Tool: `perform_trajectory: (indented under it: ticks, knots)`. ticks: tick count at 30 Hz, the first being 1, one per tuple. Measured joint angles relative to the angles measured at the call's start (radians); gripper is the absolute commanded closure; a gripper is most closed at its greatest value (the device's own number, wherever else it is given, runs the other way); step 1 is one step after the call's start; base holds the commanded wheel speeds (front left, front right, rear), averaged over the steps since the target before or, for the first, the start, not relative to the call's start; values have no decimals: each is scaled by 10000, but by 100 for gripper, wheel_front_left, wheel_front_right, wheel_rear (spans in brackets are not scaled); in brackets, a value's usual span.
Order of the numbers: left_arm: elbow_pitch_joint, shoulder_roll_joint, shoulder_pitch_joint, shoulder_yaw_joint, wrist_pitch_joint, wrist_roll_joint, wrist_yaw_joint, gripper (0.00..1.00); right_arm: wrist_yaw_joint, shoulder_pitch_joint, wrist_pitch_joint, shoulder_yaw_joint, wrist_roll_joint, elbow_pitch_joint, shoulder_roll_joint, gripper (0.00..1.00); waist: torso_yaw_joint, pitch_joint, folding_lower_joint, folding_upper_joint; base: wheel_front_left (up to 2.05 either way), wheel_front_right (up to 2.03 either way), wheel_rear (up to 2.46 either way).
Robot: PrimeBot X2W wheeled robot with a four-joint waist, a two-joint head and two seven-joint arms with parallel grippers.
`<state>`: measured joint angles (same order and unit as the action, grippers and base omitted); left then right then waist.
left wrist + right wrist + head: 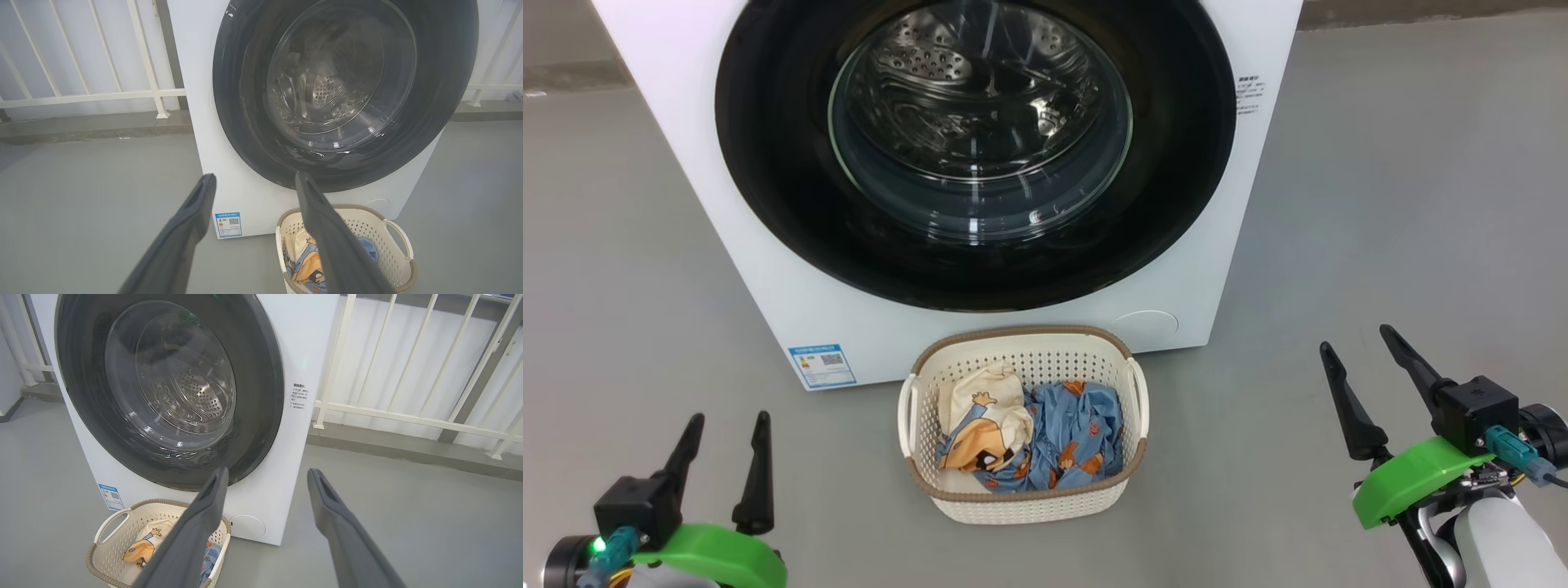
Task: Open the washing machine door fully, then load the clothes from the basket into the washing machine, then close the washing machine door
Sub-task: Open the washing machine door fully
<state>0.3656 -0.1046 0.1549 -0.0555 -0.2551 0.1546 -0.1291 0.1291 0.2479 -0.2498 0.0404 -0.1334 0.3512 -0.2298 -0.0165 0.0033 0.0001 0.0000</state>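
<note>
Head view. Washing machine (768,269) at upper centre of frame, standing on the floor (1380,245). Washing machine door (768,163) closed against its front face. Basket (1021,332) on the floor at lower centre, just before the machine and below the door. Clothes (1062,433) lie in the basket, one garment at frame left and the other at frame right. Label sticker (823,365) on the machine's lower left front corner, left of the basket. Left gripper (729,416) at lower left, right gripper (1356,338) at lower right, both well apart from the basket. Wrist views: railing (81,96) behind the machine.

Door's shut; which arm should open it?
Right, tentatively: both are open, but the right pincer sits further up the head view than the left pincer, toward the washing machine door. Its opening side is unclear.
</note>
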Motion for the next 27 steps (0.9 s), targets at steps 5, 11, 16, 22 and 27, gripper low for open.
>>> perform_trajectory:
  ticks: [5,11,16,22,27]
  knots:
    - [48,-27,180,63,0,-12,0,0,0,0,2,-50,0,-6,8,0,12,-30,0,0,0,0,0]
    - [46,-94,181,188,0,-263,0,0,0,0,0,-90,0,-19,6,0,35,-44,0,0,5,5,-11]
    - [52,-92,181,190,0,-261,0,0,0,-1,2,-111,0,-36,8,0,62,-68,0,0,42,42,-85]
    - [52,-98,181,188,0,-261,0,0,0,-2,0,-115,0,-48,8,0,78,-65,0,0,86,86,-171]
    - [56,-98,180,188,0,-259,0,0,0,-2,0,-127,0,-48,8,0,87,-47,0,0,121,121,-241]
